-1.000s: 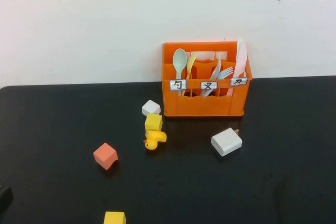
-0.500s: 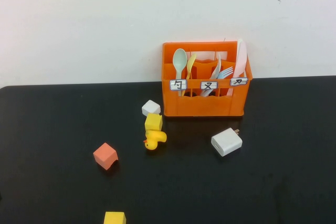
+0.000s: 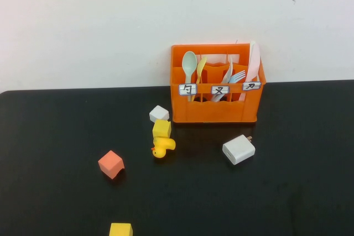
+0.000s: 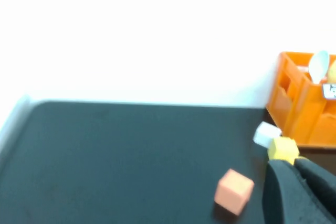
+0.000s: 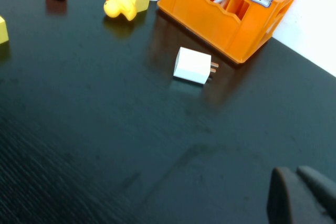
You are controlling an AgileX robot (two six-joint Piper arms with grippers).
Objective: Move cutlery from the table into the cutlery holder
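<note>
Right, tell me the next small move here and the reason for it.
Probably none beyond keeping both arms parked: all the cutlery stands in the cutlery holder, and the table bears only blocks, a duck and a charger. The left end effector and right end effector sit shut, holding nothing.

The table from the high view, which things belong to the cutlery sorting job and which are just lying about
Job:
cutlery holder, cutlery standing inside it, table, left gripper and right gripper, both shut and drawn back.

Lying about:
white charger, rubber duck, white cube, salmon cube, two yellow cubes.
</note>
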